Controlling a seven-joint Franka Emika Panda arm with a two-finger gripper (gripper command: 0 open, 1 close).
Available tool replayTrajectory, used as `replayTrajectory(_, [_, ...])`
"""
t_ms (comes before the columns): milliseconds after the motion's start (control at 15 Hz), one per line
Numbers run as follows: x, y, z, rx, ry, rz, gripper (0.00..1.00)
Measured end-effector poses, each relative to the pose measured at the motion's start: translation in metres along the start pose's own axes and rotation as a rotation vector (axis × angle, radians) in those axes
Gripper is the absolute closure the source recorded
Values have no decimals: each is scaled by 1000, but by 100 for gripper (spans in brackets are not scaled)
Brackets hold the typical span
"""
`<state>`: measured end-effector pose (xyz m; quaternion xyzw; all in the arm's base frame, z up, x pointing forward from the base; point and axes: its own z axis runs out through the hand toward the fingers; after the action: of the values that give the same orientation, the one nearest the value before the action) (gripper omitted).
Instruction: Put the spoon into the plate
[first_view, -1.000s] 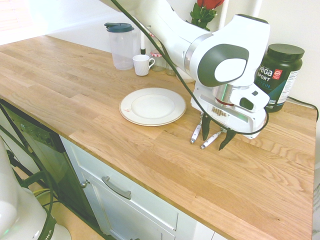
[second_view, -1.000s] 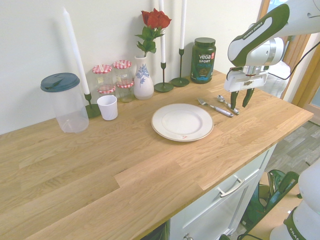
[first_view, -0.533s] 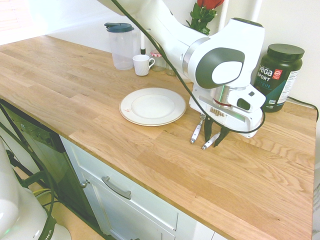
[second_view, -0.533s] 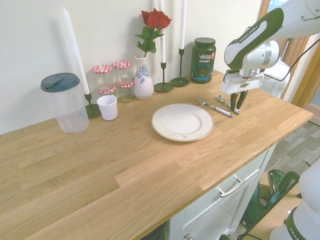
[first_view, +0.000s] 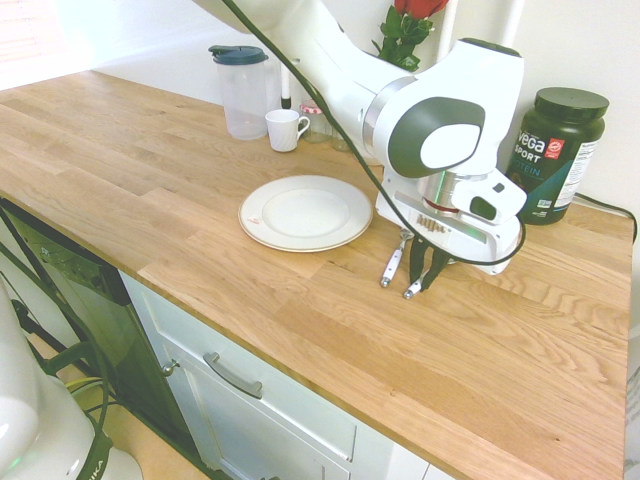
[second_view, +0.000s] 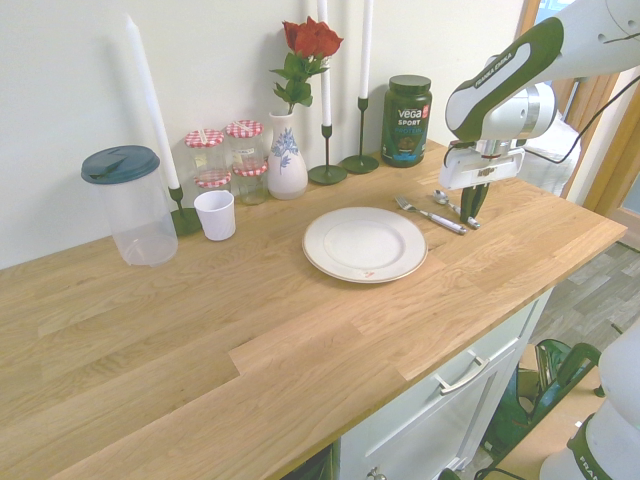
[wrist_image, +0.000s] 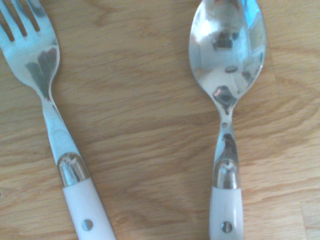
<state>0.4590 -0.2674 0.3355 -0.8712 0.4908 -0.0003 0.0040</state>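
Note:
The spoon (first_view: 411, 290) lies on the wooden counter right of the plate (first_view: 305, 212), its white handle pointing toward the counter's front edge. My gripper (first_view: 426, 272) stands low over it, fingers shut on the spoon's handle. From the other side the gripper (second_view: 472, 206) hides most of the handle, and only the shiny bowl of the spoon (second_view: 441, 197) shows. A white-handled fork (first_view: 390, 268) lies beside the spoon, between it and the plate (second_view: 365, 243). The wrist view shows the spoon (wrist_image: 227, 50) and the fork (wrist_image: 37, 60) side by side on the wood.
A dark green Vega tub (first_view: 556, 152) stands behind the gripper. A white mug (first_view: 284, 129), a clear pitcher (first_view: 243, 90), jam jars (second_view: 228, 155), a vase with a rose (second_view: 287, 150) and candlesticks (second_view: 326, 120) line the wall. The counter's front edge (first_view: 300, 370) is near.
The gripper came down a little onto the spoon and its fingers went from wide open to shut on the handle. The spoon, fork and plate have not moved.

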Motion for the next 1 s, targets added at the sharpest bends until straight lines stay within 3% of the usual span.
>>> replayTrajectory(267, [-5, -10, -13, 21, 16, -15, 100])
replayTrajectory(533, [-26, -21, -80, 92, 64, -52, 100])
replayTrajectory(733, [-74, -51, -117, 120, 74, -124, 100])
replayTrajectory(1000, [-163, -97, -122, 107, 83, -222, 100])
